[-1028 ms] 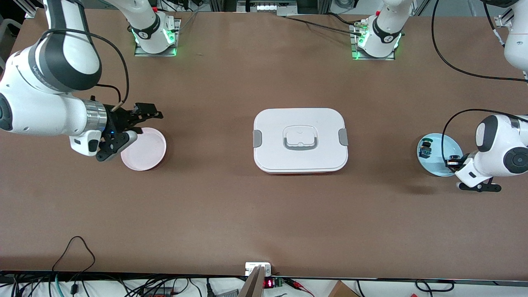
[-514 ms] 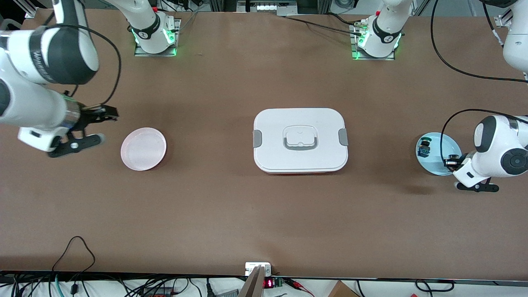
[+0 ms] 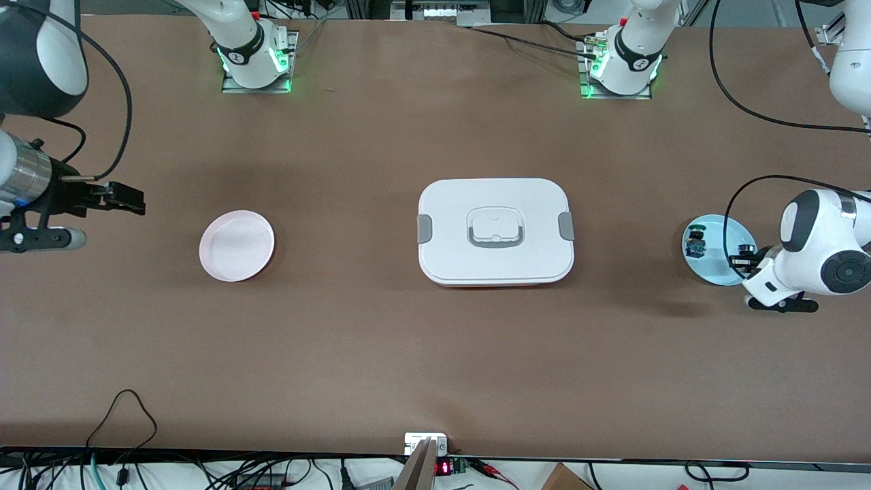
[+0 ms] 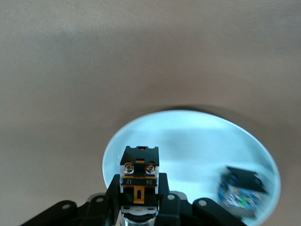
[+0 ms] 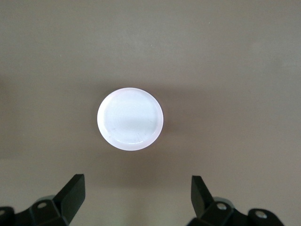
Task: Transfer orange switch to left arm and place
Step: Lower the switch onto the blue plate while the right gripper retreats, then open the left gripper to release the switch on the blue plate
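Observation:
The orange switch [image 4: 140,170], a small black block with orange trim and two silver screws, is clamped between the fingers of my left gripper [image 4: 140,190]. My left gripper [image 3: 746,257] hangs just over the edge of the light blue plate [image 3: 713,265] at the left arm's end of the table. The white box [image 3: 495,231] sits shut at mid-table. My right gripper [image 3: 109,221] is open and empty, above the table toward the right arm's end, past the pink plate [image 3: 237,246]. In the right wrist view its fingers [image 5: 73,190] stand wide apart, with the pink plate [image 5: 130,118] ahead.
A similar small part with a green and blue top [image 3: 696,243] lies on the blue plate [image 4: 202,141]; it also shows in the left wrist view [image 4: 241,192]. Cables trail along the table edge nearest the front camera [image 3: 122,408]. The arm bases [image 3: 255,54] stand along the table's edge.
My right arm has drawn back from over the pink plate toward its end of the table, still open. My left gripper has shifted slightly with the switch held.

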Controlling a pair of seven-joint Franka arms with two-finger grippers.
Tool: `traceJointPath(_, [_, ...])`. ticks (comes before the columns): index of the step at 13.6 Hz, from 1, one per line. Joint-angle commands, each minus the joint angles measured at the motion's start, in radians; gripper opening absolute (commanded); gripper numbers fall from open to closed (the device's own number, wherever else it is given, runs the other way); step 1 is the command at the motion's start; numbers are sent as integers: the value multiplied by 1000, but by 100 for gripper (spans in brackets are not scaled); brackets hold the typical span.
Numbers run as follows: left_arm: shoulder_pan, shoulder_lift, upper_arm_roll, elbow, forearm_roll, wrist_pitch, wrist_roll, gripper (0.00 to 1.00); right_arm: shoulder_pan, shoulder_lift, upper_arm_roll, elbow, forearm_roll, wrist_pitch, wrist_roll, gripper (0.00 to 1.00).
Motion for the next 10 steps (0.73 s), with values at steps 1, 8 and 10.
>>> traceJointPath(1, [-3, -20, -13, -6, 20, -38, -35, 5, -46, -39, 14, -53, 13, -2, 23, 100])
traceJointPath(8, [9, 29, -4, -8, 21, 21, -35, 8, -55, -107, 11, -173, 17, 87, -18, 100])
traceJointPath(10, [11, 50, -1, -6, 23, 37, -35, 20, -55, -108, 9, -152, 26, 71, -12, 100])
